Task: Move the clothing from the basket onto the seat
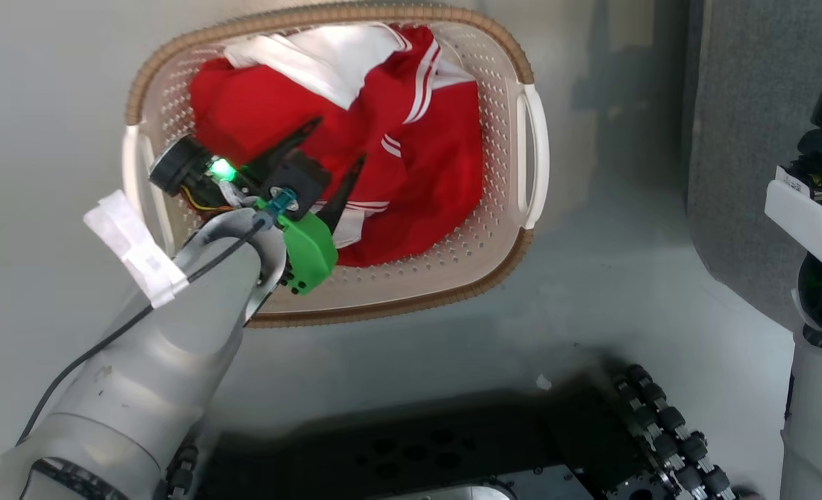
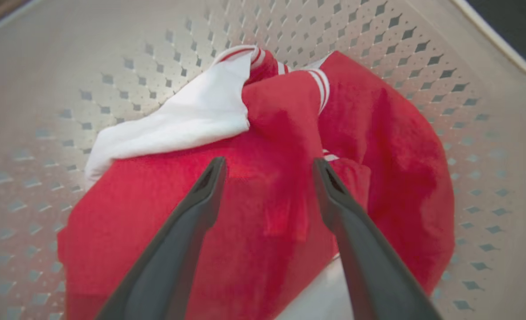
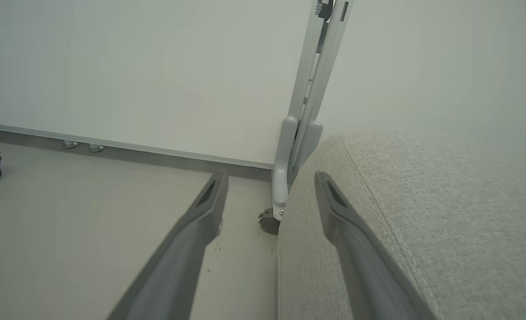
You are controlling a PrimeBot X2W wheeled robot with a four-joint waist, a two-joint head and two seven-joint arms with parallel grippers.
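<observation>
The clothing (image 1: pixel 411 160), red fabric with white stripes and a white panel, lies bunched in the cream perforated basket (image 1: pixel 501 90) on the floor. My left gripper (image 1: pixel 338 142) hangs open just above the red pile, fingers spread over it. In the left wrist view the clothing (image 2: pixel 263 195) fills the space between and beyond the open left gripper (image 2: pixel 267 166), nothing pinched. The grey woven seat (image 3: pixel 423 213) shows in the right wrist view, with my right gripper (image 3: pixel 269 178) open beside its rounded edge. In the head view the seat (image 1: pixel 751 139) is at the right.
A white rolling panel stand (image 3: pixel 305 111) with a castor stands behind the seat against a pale wall. My dark wheeled base (image 1: pixel 453 444) sits at the bottom of the head view. The right arm's pale housing (image 1: pixel 814 208) rises at the right edge.
</observation>
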